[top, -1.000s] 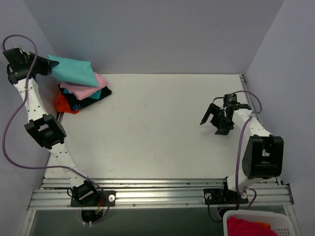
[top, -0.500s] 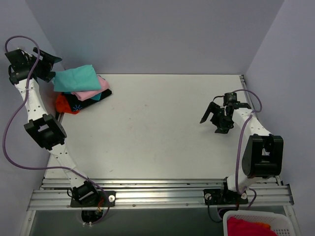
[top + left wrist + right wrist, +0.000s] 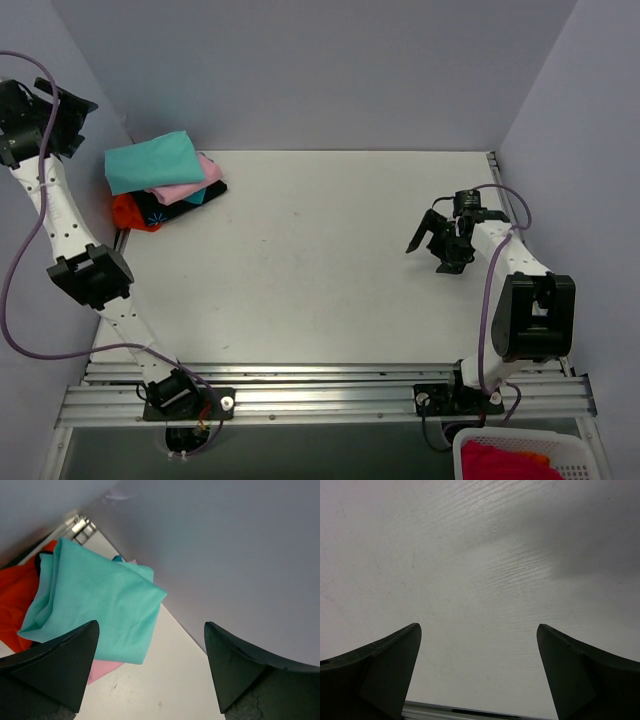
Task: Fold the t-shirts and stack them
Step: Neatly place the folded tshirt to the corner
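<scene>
T-shirts are lying in a pile at the far left corner of the white table top (image 3: 320,260). A folded teal cloth t-shirt (image 3: 150,160) is sitting on top, over a pale pink t-shirt (image 3: 190,187), a black printed t-shirt (image 3: 178,212) and a crumpled orange-red t-shirt (image 3: 128,212).

The pile is probably risking a slide, since the teal layer is overhanging the rest and the orange-red one is bulging unevenly beneath.

The left gripper (image 3: 151,626) is hanging spread wide and empty, up and left of the pile, not touching it. The right gripper (image 3: 478,627) is gaping wide, empty, over the table's right side, well apart from the pile.
</scene>
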Controlling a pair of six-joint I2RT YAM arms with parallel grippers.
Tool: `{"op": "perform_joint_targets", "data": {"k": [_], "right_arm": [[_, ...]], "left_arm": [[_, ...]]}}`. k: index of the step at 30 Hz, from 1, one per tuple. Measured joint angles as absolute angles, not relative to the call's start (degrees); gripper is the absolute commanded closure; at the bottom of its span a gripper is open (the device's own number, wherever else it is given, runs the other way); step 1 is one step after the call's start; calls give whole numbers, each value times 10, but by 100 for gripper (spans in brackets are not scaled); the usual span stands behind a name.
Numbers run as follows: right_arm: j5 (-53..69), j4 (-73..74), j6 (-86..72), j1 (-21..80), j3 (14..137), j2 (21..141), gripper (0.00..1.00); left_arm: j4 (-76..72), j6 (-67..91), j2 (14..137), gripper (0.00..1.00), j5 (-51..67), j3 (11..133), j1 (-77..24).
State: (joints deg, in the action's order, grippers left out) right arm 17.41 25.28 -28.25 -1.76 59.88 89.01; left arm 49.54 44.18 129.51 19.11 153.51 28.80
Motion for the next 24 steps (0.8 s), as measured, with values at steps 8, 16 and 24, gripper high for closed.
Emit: {"op": "perform_joint_targets", "data": {"k": [8,16,24], "right_arm": [[175,252,-288,-13,599,869,3],[154,249,-308,69,672,836,1],[66,246,-296,135,762,783,0]], "left_arm": [[497,444,1092,4,117,1498,293],[486,365,1001,2,-3,1273,-69],[505,332,943,2,-92,845,-222]]}}
